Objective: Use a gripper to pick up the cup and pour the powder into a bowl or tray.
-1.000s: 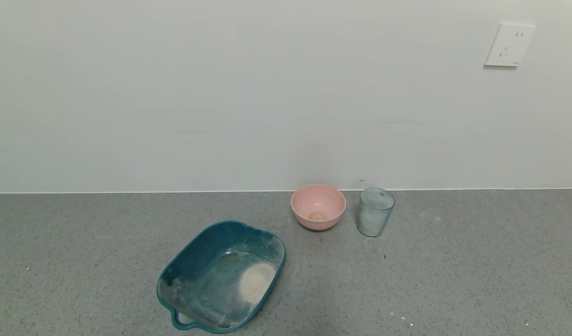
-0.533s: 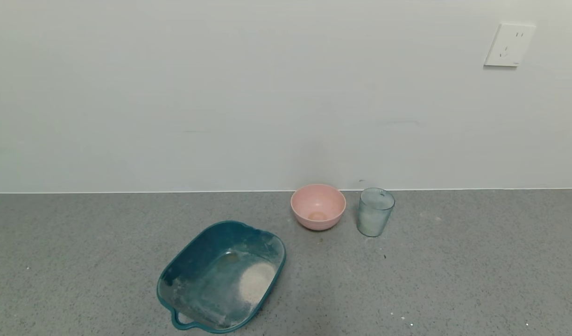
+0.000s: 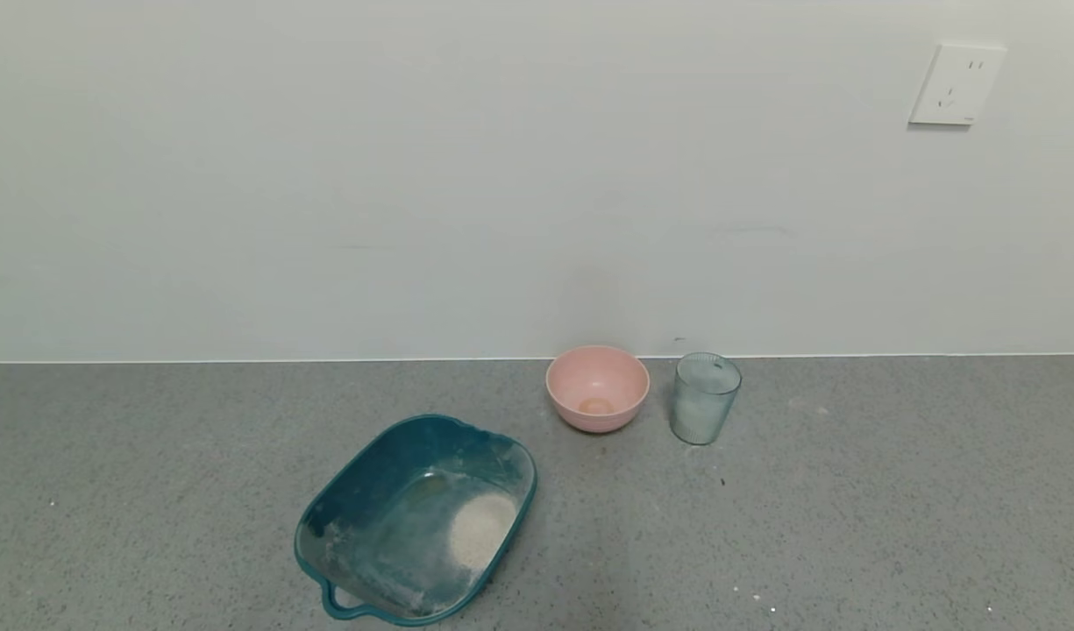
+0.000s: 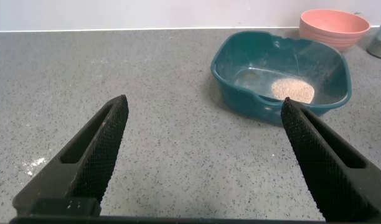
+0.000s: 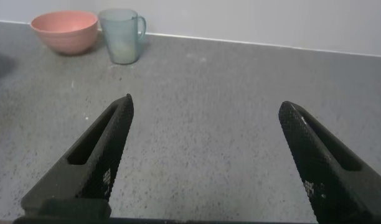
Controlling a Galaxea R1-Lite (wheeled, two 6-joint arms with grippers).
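Standing upright: cup point(image 3: 706, 398) beside bowl point(image 3: 597, 386)

No readable text, label, brand or number appears anywhere; tiny white marks on the right hand's finger point(image 5: 310, 186) stay illegible.

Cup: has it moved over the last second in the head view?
No. The cup stands upright at the same spot beside the pink bowl, near the wall edge, as in the earlier pictures.
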